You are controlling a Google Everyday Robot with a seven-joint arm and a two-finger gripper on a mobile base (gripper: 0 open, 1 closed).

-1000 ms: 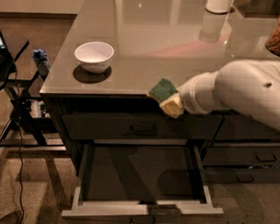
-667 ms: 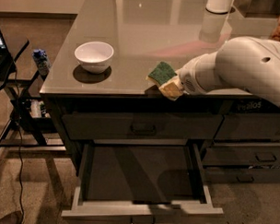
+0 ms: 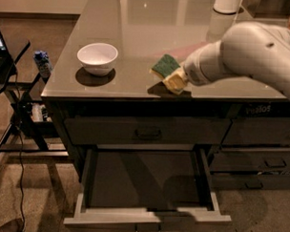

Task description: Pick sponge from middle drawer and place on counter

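— Where are your fingers right now?
— My fingers are over the worktop, close to its front edge and somewhat right of that edge's middle. My white arm reaches in from the right edge

— Apart or together?
— Clamped on the sponge. It sticks out from them towards the left, tilted, with the dark green face up and the pale yellow layer underneath, at my end

— Does it rest on the worktop?
— Its shadow lies right under it on the glossy surface, but I cannot tell whether its low corner touches

— And the middle drawer?
— The middle drawer stands pulled out below the front edge. Its pale front panel and small metal handle face the camera, and it is dark inside. The drawer above it, with a black handle, is shut

— What else is on the worktop?
— A white bowl near the front left corner, well apart from the sponge, and a white container at the rear edge towards the right corner
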